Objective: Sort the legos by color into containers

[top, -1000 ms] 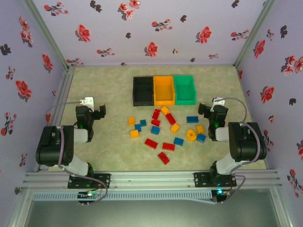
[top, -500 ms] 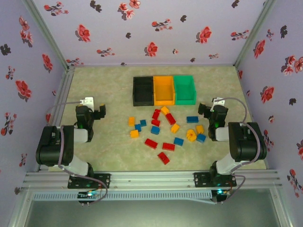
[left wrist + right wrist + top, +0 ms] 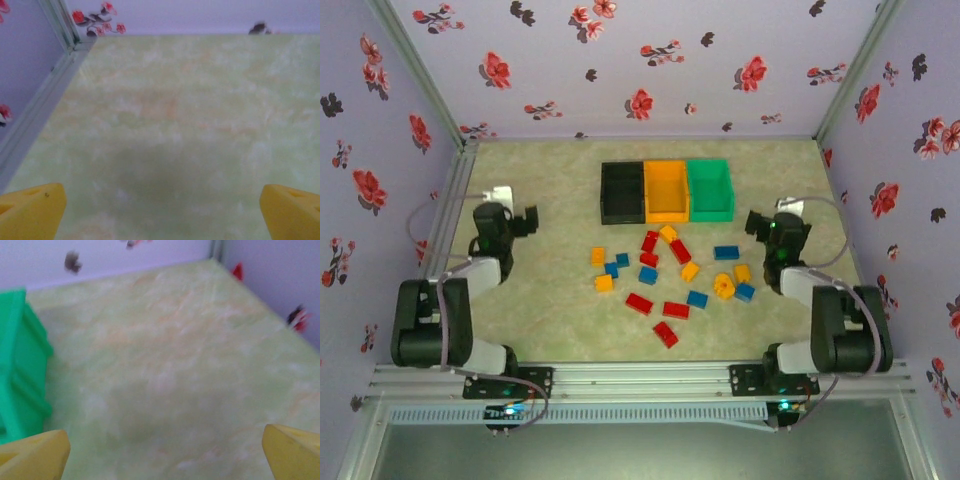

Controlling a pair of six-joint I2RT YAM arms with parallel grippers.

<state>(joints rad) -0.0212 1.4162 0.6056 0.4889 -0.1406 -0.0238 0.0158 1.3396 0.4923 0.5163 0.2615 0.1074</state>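
From above, the legos (image 3: 665, 280) lay scattered over the middle of the table (image 3: 560, 320), just in front of the containers: a black bin (image 3: 622, 193), an orange bin (image 3: 667, 190) and a green bin (image 3: 710, 188) standing in a row, side against side. The left gripper (image 3: 528, 221) hung well to the left of the bricks, released and empty. The right gripper (image 3: 757, 222) stood near the right edge of the scatter, beside a blue brick (image 3: 726, 253), also released and holding nothing.

Through the left wrist camera, the yellow fingertips (image 3: 30, 210) stood wide apart over bare table.

Through the right wrist camera, the fingers (image 3: 32, 455) were spread just as wide, and the green bin sat at the left edge, close to the left finger.
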